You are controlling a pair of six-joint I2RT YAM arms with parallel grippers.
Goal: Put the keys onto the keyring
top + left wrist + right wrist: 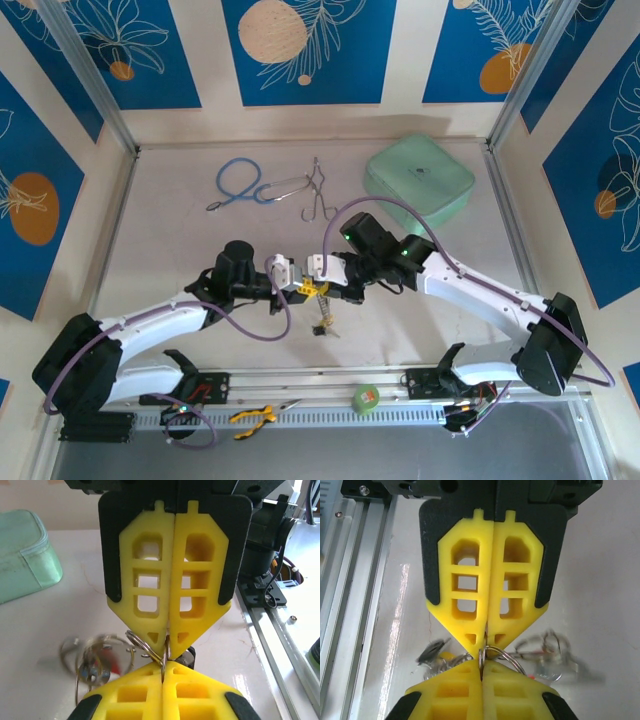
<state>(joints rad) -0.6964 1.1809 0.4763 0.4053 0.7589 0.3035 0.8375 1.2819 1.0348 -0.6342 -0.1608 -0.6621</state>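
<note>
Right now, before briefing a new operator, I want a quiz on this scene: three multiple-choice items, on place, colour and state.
1. Where is the mint case? A far right of the table; B by the near rail; C under the left arm.
2. What colour is the cord loop? A red; B blue; C green.
3. How are the left gripper and right gripper? A both open; B one open; C both shut on the keyring.
Answers: 1 A, it lies at the back right; 2 B, plainly blue; 3 C, both pinch the ring, no gap.
</note>
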